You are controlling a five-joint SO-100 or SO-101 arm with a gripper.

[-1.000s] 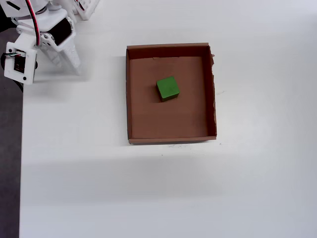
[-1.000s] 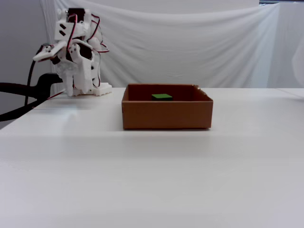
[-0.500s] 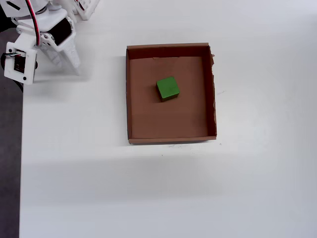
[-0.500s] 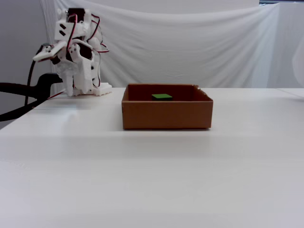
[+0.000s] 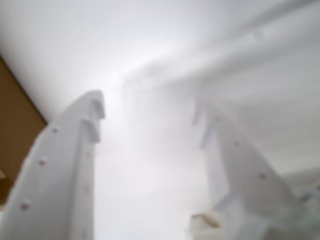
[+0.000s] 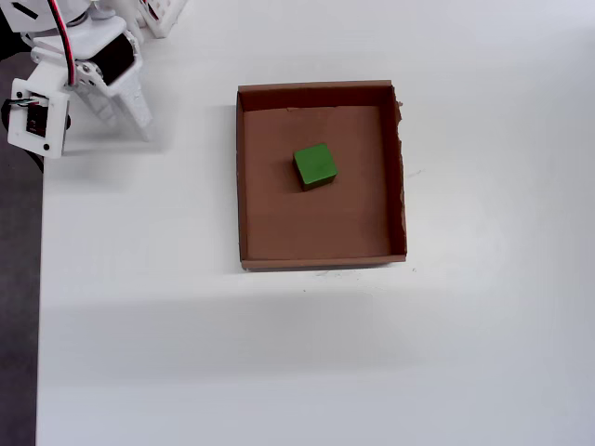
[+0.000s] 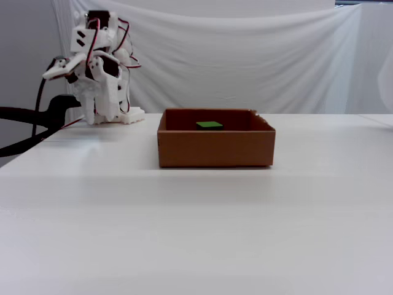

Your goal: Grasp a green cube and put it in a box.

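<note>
The green cube point(image 6: 315, 165) lies on the floor of the brown cardboard box point(image 6: 321, 263), a little back of its middle. From the side, only the cube's top point(image 7: 209, 125) shows over the box wall point(image 7: 215, 149). My white gripper point(image 6: 128, 119) is folded back near the arm's base at the table's top left corner, well apart from the box. In the wrist view the gripper point(image 5: 150, 105) has its two fingers spread with nothing between them. A brown strip of the box point(image 5: 15, 130) shows at the left edge of that view.
The table's left edge point(image 6: 39, 279) runs just beside the arm. A black cable and a dark curved bar point(image 7: 37, 117) hang off that side. A white cloth backdrop point(image 7: 245, 55) closes the far side behind the table.
</note>
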